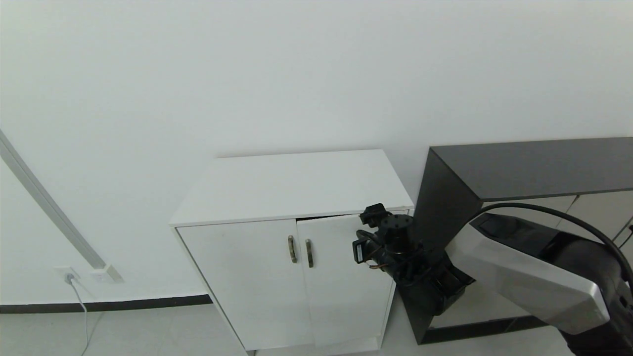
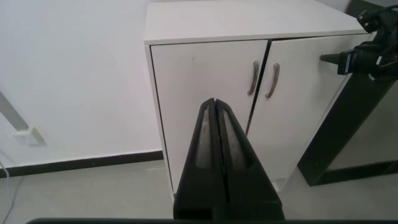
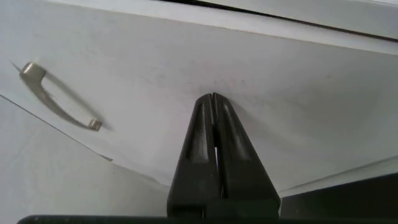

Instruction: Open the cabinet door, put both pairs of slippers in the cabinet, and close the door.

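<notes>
- While the right gripper (image 3: 212,96) has its fingers pressed shut, their tips touch the front of the right door (image 1: 341,291) of the white cabinet (image 1: 292,185).
- The head view shows a thin dark gap over that door, so it stands a little open.
- The right wrist view shows its handle (image 3: 59,96) apart from the tips.
- The left wrist view shows the left gripper (image 2: 214,101) back from the cabinet, fingers shut on nothing.

Right arm (image 1: 519,269) at ajar cabinet door (image 1: 341,291)

Pale floor (image 1: 148,331), white cabinet (image 1: 292,198) standing on it, dark sideboard (image 1: 519,168) beside
</notes>
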Controlling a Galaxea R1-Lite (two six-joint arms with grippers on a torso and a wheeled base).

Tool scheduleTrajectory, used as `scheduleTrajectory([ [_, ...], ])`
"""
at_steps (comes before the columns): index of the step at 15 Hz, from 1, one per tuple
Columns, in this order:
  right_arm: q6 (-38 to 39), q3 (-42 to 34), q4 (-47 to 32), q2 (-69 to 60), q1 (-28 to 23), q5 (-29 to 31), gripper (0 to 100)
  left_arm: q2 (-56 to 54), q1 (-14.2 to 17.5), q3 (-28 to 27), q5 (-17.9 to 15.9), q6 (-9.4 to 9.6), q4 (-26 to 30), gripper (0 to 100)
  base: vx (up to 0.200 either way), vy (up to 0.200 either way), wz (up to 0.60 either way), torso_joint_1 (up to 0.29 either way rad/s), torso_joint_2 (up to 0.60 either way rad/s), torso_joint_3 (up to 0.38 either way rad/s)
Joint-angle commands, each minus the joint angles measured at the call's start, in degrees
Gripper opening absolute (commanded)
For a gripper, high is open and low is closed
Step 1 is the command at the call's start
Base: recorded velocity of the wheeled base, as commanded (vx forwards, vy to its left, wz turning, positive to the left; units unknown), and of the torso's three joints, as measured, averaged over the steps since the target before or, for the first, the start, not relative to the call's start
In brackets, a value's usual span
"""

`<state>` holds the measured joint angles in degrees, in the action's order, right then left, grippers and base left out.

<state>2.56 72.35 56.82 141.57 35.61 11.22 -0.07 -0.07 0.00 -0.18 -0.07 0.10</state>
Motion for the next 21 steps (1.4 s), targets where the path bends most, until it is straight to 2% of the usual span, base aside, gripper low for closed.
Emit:
scheduleTrajectory([
  [1, -0.01, 2.62, -0.83, 1.34, -0.98, 0.03, 0, 0.07, -0.01, 0.0, 0.01, -0.01, -0.01, 0, 0.0, 0.0, 0.0, 0.0, 0.0, 0.0],
  [9, 0.08, 1.74, -0.92, 0.46, -0.89, 0.12, 0, 0.07, -0.01, 0.0, 0.01, -0.01, -0.01, 0, 0.0, 0.0, 0.0, 0.0, 0.0, 0.0],
  [13, -0.01, -8.98, 3.3, -7.18, 1.74, 1.0, 0, 0.07, -0.01, 0.0, 0.01, -0.01, -0.01, 0, 0.0, 0.0, 0.0, 0.0, 0.0, 0.0],
  [16, -0.01, -18.12, 7.34, -13.6, 1.92, 2.23, 0, 0.07, -0.01, 0.0, 0.01, -0.01, -0.01, 0, 0.0, 0.0, 0.0, 0.0, 0.0, 0.0],
  [21, -0.01, -38.69, 19.91, -24.32, -2.91, 5.84, 0, 0.07, -0.01, 0.0, 0.01, -0.01, -0.01, 0, 0.0, 0.0, 0.0, 0.0, 0.0, 0.0],
])
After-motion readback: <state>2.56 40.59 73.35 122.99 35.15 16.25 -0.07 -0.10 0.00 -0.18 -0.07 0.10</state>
